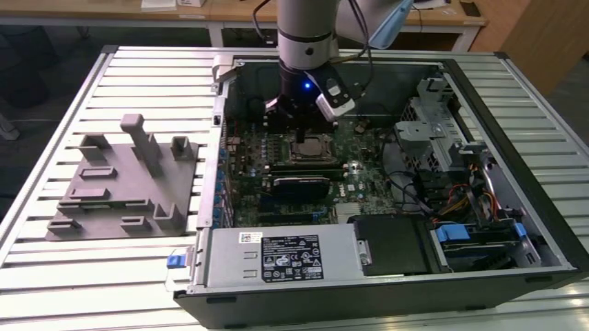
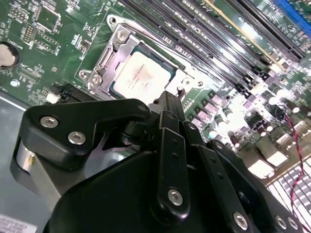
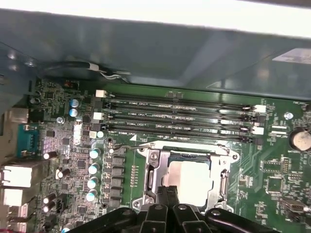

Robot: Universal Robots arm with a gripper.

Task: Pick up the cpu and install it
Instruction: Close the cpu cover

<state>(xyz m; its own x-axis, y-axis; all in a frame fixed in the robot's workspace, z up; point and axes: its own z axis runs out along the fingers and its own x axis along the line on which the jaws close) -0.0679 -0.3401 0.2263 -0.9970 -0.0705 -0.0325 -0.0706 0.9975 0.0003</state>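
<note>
Small flat square cpu, pale silvery metal top, thin darker rim. Lies level, top face up, inside the metal-framed motherboard socket, edges parallel to the socket's frame.

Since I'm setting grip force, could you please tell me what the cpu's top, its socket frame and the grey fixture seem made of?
The cpu top: pale silvery metal, softly sheened. The socket frame: bare metal, glinting at edges. The grey fixture: probably plastic, evenly matte, no glints.
</note>
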